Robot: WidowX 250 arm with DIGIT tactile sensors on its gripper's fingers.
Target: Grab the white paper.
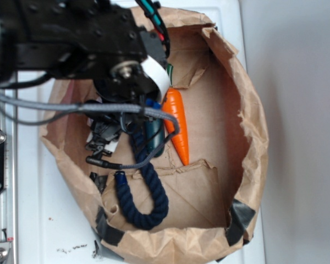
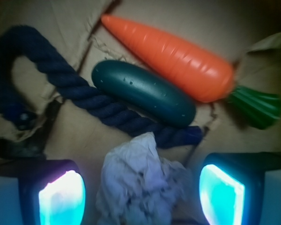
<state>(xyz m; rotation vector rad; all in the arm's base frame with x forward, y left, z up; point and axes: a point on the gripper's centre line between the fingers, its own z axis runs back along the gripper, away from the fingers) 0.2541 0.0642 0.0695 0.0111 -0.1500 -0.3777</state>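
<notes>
no readable text, labels, brands, numbers, signs anywhere

The arm (image 1: pixel 71 38) hides the white paper (image 2: pixel 140 187) in the exterior view.

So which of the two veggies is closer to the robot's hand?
The dark green cucumber. It lies just past the rope, nearer the hand than the orange carrot behind it.

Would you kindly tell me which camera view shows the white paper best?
The wrist view: the white paper lies crumpled and unobstructed between the open gripper fingers. In the exterior view the arm covers that spot, so the paper cannot be clearly made out.
</notes>
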